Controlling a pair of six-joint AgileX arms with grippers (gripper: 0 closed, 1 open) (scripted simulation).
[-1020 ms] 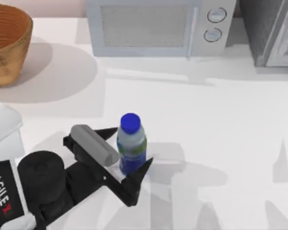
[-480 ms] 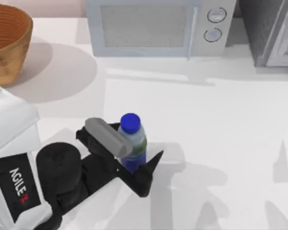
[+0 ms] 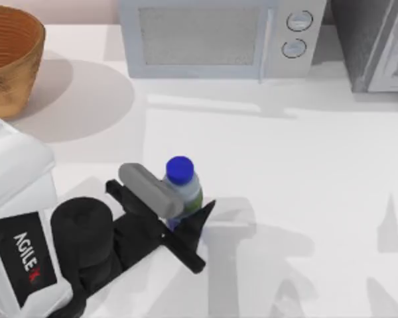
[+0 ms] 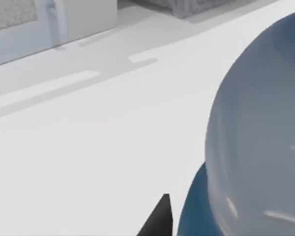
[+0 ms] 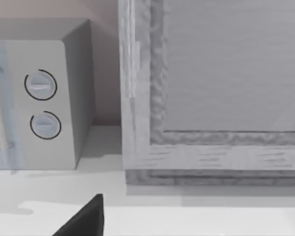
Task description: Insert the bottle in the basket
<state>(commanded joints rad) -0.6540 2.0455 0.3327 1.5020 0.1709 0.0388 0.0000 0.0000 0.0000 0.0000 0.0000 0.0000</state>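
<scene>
Standing on white table [image 3: 305,185], microwave [image 3: 215,36] behind, bottle [image 3: 182,189] seemingly pinched.

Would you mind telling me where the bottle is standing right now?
In the top view the bottle stands upright on the table's left half, toward the front, between the left gripper's fingers, well apart from the basket in the far left corner.

White microwave [image 3: 219,38] with two round dials [image 3: 296,34] at back of white bench [image 3: 305,185]; grey cabinet [image 3: 375,43] just beside, right.
</scene>
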